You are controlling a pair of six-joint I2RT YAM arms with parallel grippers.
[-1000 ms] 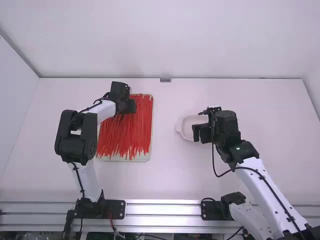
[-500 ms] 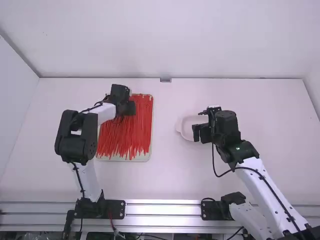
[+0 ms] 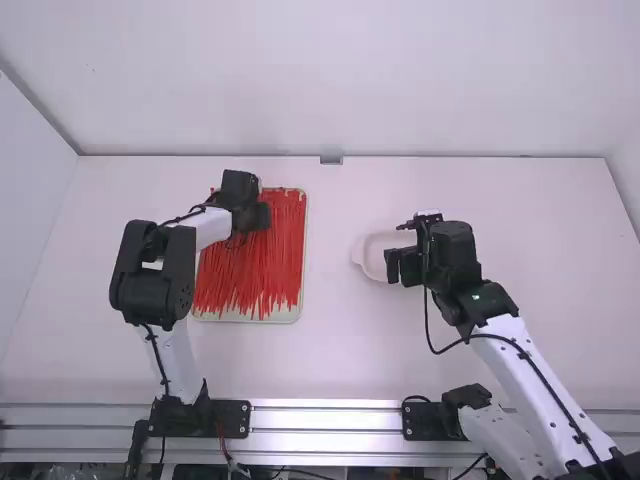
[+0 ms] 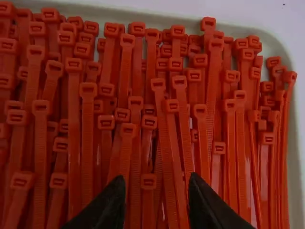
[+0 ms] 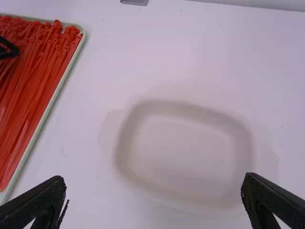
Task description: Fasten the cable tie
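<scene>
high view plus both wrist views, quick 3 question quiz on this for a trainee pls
1. Fill in: the right gripper, near the white dish, has its fingers ___.
2. True or false: the dish holds a cable tie.
3. Which gripper is above the red cable ties in the tray? A) left gripper B) right gripper C) neither

Key: 1 open; 2 false, the dish is empty; 3 A.

We count one tray (image 3: pixel 246 319), one white dish (image 5: pixel 183 150), a left gripper (image 4: pixel 155 198) and right gripper (image 3: pixel 400 266), and red cable ties (image 4: pixel 143 109) beyond counting.
</scene>
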